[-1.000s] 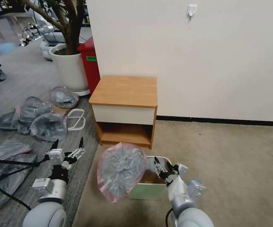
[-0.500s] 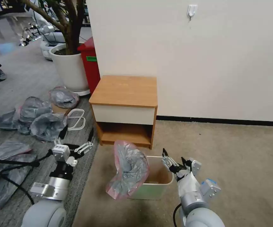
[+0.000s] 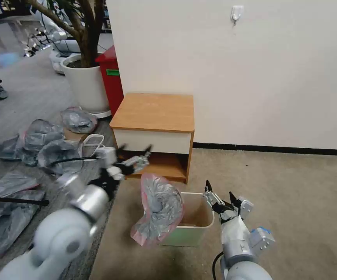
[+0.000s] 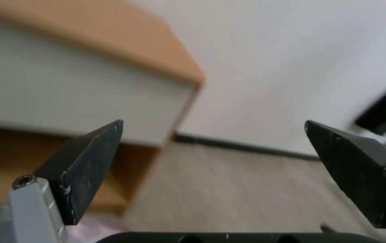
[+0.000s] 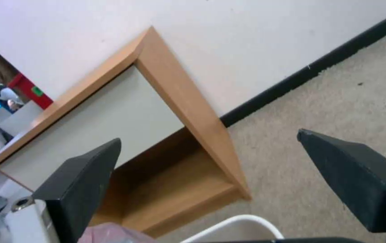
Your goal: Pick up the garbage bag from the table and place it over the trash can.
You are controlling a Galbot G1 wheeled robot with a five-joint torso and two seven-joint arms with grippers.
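1 garbage bag (image 3: 158, 210) draped on left rim of 1 trash can (image 3: 199, 227), floor, in front of table (image 3: 155, 112). 2 grippers: left gripper (image 3: 135, 155) above bag, right gripper (image 3: 218, 193) beside can; both jaws apart, empty.

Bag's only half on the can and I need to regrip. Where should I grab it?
Grip the bag by its pink rim band, likely at the raised top edge, coming from the left side with the open left gripper. It hangs crumpled over the can's left wall.

crumpled garbage bag (image 3: 158, 208) draped on trash can (image 3: 193, 229) rim
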